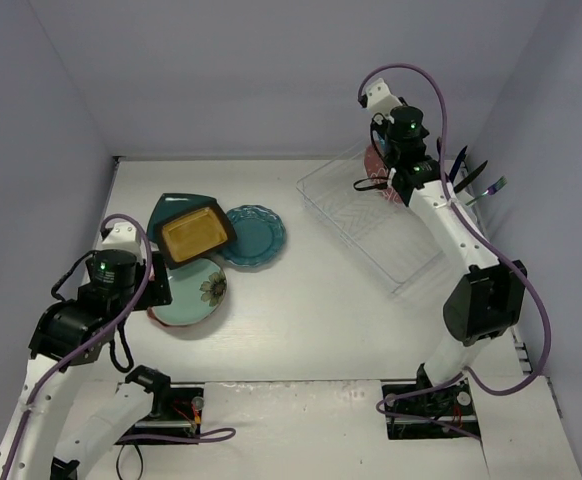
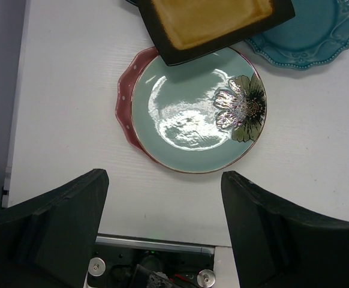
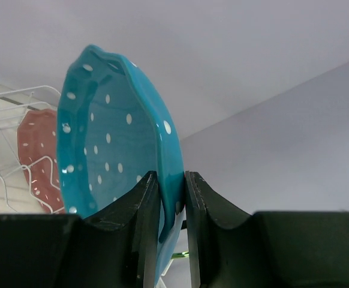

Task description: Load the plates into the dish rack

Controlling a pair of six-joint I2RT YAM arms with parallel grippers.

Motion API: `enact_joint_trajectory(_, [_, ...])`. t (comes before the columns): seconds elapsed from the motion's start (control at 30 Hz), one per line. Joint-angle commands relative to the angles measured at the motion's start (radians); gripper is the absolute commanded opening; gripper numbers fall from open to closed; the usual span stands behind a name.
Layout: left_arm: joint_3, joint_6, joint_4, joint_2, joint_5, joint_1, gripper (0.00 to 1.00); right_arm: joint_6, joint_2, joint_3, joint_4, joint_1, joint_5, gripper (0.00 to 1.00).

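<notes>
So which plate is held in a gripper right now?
The blue white-dotted plate, pinched at its rim by the right gripper; no other plate is gripped.

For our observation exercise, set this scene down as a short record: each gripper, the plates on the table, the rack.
Left gripper: open, empty, facing the flower plate
Right gripper: shut on the blue dotted plate, held on edge
Table: yellow dish overlaps the flower plate; pink plate beneath it
Rack: red dotted plate appears to stand inside
</notes>
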State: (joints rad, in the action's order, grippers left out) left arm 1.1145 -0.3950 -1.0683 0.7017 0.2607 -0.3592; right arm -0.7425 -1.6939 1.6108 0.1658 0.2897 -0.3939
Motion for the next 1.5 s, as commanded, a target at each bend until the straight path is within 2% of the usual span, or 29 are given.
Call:
enact_joint_trajectory(0.0, [0.045, 0.021, 0.071, 0.035, 0.022, -0.003, 0.76, -0.055, 0.020, 0.024, 0.268, -0.020, 0.038, 0.00])
enact_joint_trajectory(0.3, [0.028, 0.028, 0.113, 0.061, 0.029, -0.004, 0.76, -0.089, 0.013, -0.095, 0.328, -0.064, 0.112, 0.00])
enact_joint_trajectory(0.4, [0.019, 0.027, 0.125, 0.062, 0.028, -0.004, 0.76, -0.164, 0.014, -0.176, 0.459, -0.072, 0.125, 0.00])
enact_joint_trajectory(0.6, [0.011, 0.022, 0.130, 0.055, 0.034, -0.004, 0.76, -0.279, -0.013, -0.239, 0.601, -0.089, 0.178, 0.00])
enact_joint_trajectory(1.03, [-0.008, -0.001, 0.129, 0.050, 0.043, -0.004, 0.76, -0.442, 0.017, -0.279, 0.805, -0.081, 0.311, 0.00])
enact_joint_trajectory(1.17, [-0.010, -0.001, 0.142, 0.056, 0.045, -0.004, 0.76, -0.469, 0.010, -0.269, 0.787, -0.086, 0.362, 0.00])
enact_joint_trajectory(1.47, [-0.005, 0.007, 0.134, 0.058, 0.054, -0.004, 0.76, -0.560, -0.033, -0.339, 0.871, -0.095, 0.421, 0.00])
